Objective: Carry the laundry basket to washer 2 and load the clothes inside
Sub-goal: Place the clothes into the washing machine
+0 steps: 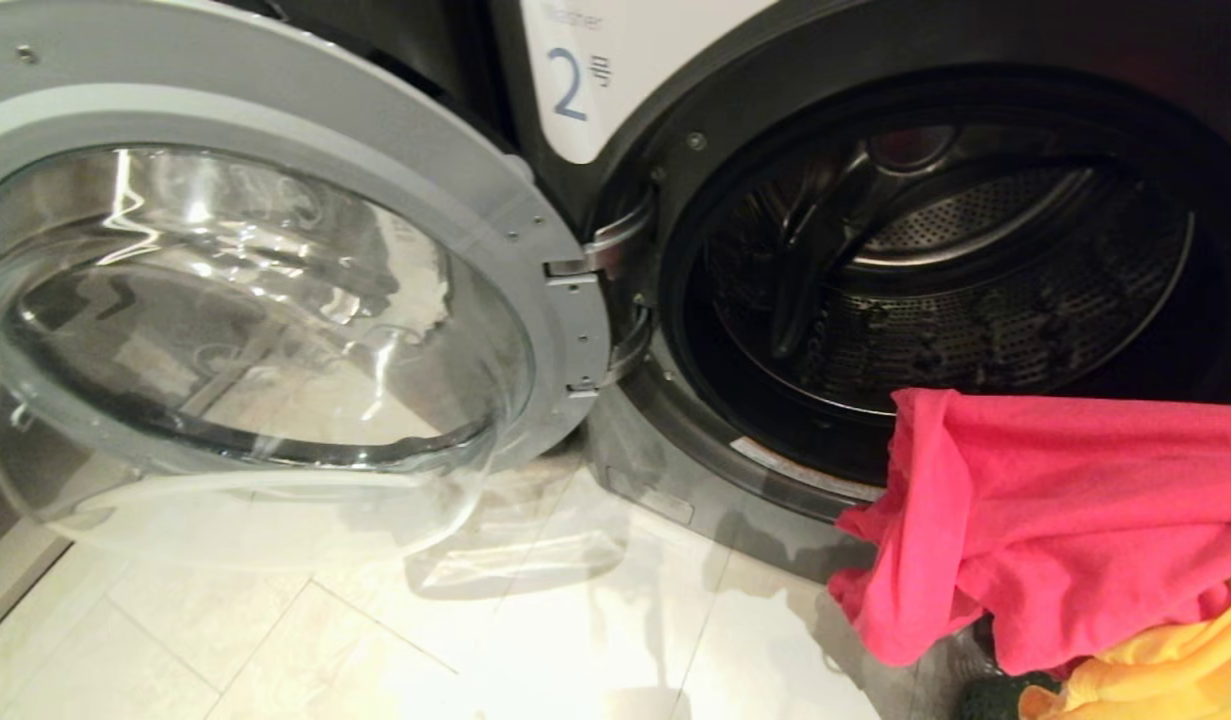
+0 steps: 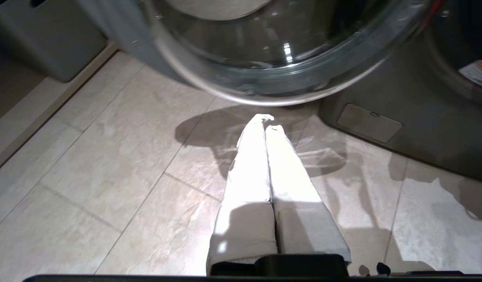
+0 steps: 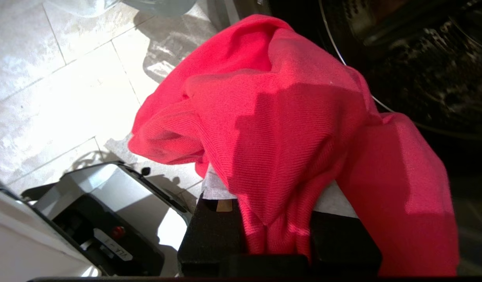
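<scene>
Left gripper (image 2: 266,127) parked low over the floor by the swung-open door (image 1: 275,300), fingers pressed together, empty. Washer 2 (image 1: 615,90) drum open. Right gripper (image 3: 272,219) is clamped on the pink garment (image 1: 1055,520), hanging just below the drum mouth. Risk: trailing folds snag the door rim or slip out (loose, floppy knit). Yellow garment (image 1: 1165,670) lower right, on the basket (image 1: 995,695).

The washer (image 1: 975,250), dark grey and labelled 2, stands with its round glass door (image 1: 265,320) swung wide open and its drum bare. A pink garment (image 1: 1055,520) hangs lifted before the opening, above a yellow garment (image 1: 1165,670).
</scene>
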